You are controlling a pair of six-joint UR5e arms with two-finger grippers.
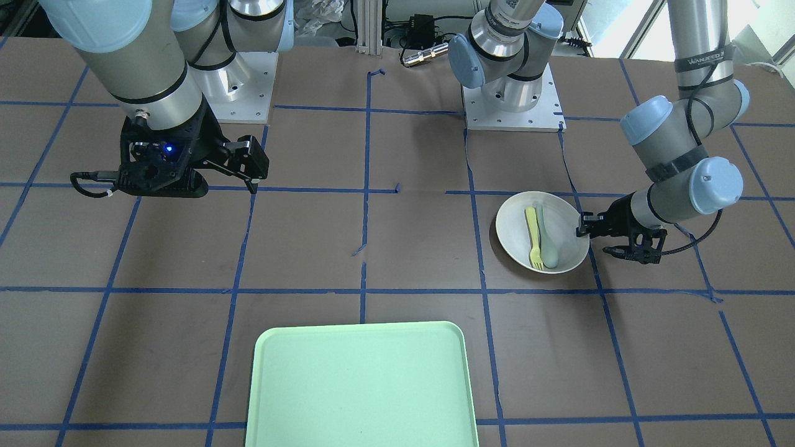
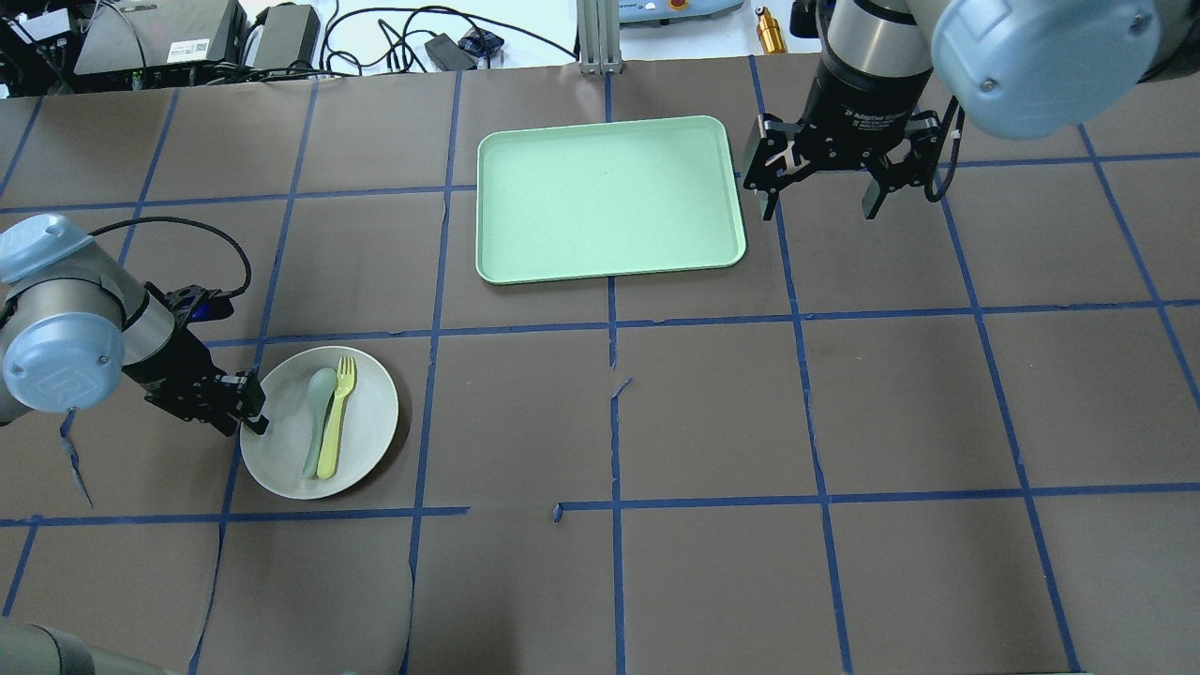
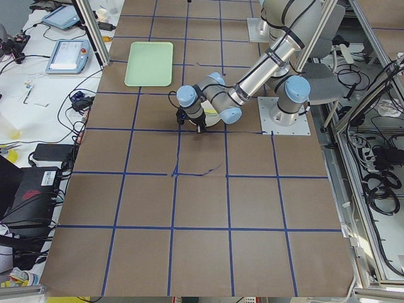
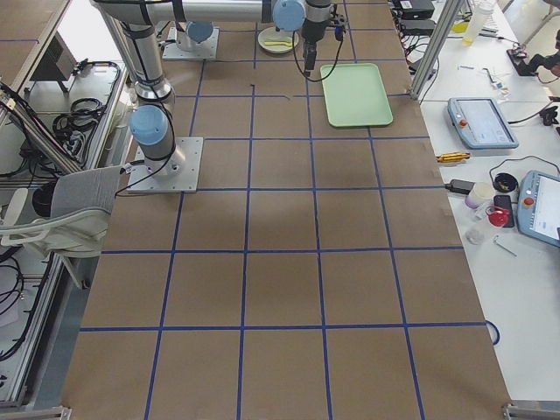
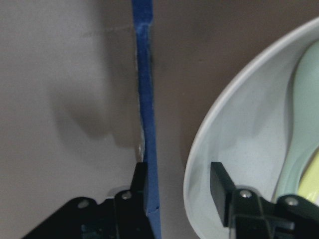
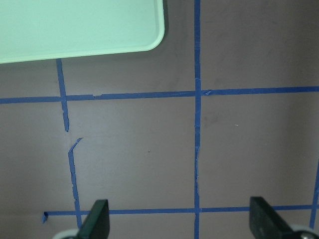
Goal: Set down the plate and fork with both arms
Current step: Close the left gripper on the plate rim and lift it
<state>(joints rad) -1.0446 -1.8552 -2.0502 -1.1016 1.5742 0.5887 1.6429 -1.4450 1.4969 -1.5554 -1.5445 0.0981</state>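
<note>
Overhead exterior: plate rim straddled by left gripper
Plate, with fork laid 12-to-6, is found at 3 o'clock of the unclosed jaws; right gripper is held spread, well apart.

matt plate, smooth plastic fork

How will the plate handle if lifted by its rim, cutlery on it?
The plate looks stiff and probably light. With the left gripper at one rim edge only, it may tilt. The loose fork and spoon could then slide.
</note>
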